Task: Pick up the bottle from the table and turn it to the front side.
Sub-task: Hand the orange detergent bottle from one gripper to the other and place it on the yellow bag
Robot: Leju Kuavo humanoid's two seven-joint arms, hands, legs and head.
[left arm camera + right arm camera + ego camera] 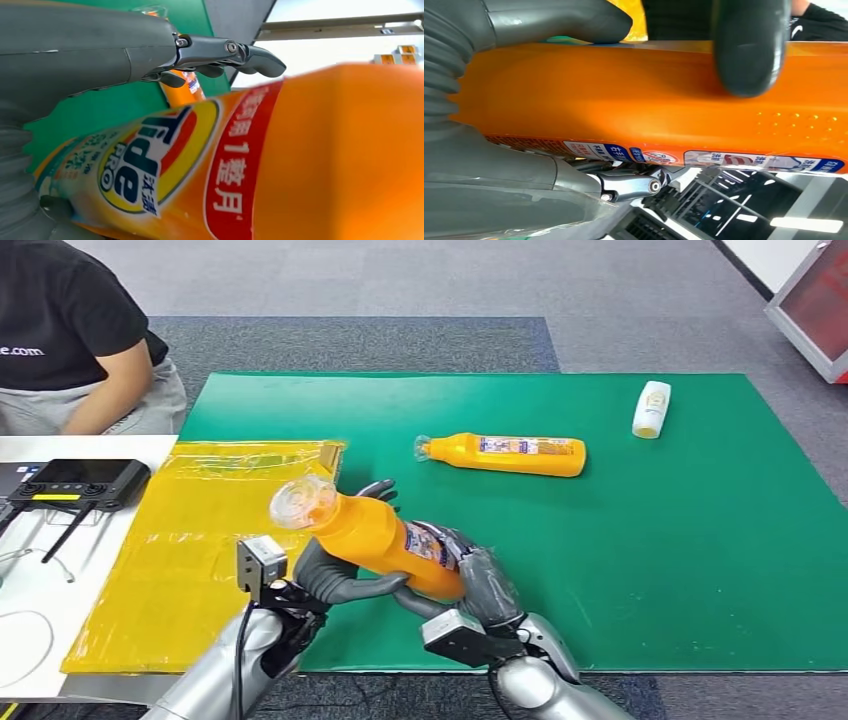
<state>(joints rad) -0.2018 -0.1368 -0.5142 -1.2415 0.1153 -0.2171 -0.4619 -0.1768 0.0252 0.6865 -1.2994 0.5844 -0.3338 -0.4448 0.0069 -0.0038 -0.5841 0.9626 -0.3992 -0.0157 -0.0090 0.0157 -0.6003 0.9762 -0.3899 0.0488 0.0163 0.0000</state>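
Bottle (375,535) gripped by left hand (335,575) and right hand (480,585) fingers.

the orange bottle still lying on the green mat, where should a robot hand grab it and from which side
Judging by its pose, grip the orange bottle around its wide labelled middle, coming straight down from above. It lies flat on the green mat, cap toward the robot's left, with open mat along both long sides for the fingers.

A grey carpeted floor (620,290) is seen beyond the table, with a darker grey carpet patch (350,340) laid on it. A white table surface (60,570) is seen to the left. A white and red cabinet (815,305) is set in the far right corner.
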